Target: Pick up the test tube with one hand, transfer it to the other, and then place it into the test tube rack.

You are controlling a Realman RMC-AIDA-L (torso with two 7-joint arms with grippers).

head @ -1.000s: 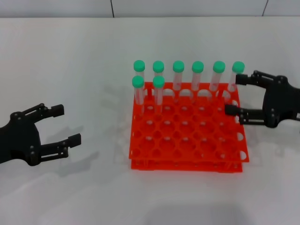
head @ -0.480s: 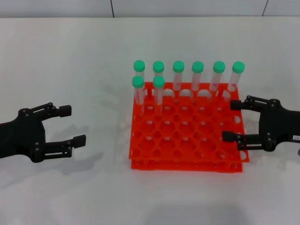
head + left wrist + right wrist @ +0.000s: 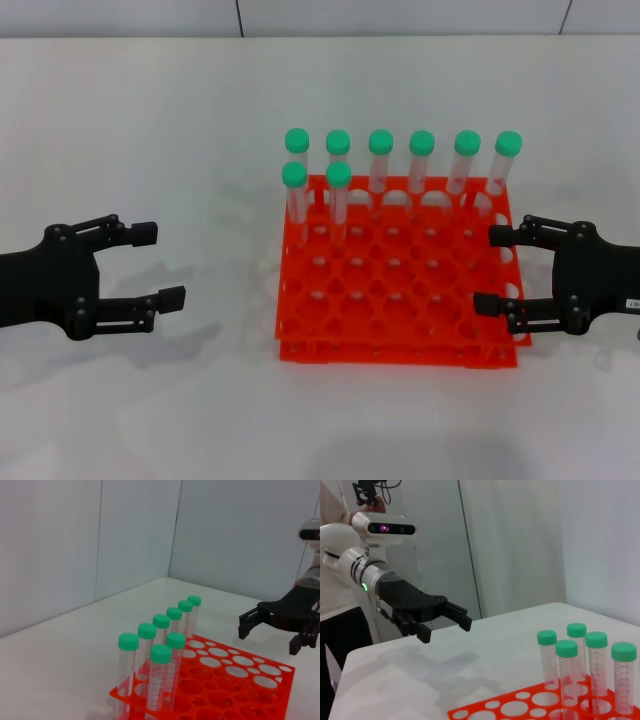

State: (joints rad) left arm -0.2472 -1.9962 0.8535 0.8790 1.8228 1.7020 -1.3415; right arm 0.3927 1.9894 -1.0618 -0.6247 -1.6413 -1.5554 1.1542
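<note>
My left gripper (image 3: 160, 265) and right gripper (image 3: 492, 268) hover spread apart and empty on either side of the test tube rack (image 3: 400, 290), where all eight green-capped tubes (image 3: 421, 158) stand upright.

Eight capped tubes (image 3: 400, 160) stand along the far rows of the rack (image 3: 400, 285); its nearer holes lie open from above, with bare table (image 3: 150, 150) alongside.
</note>
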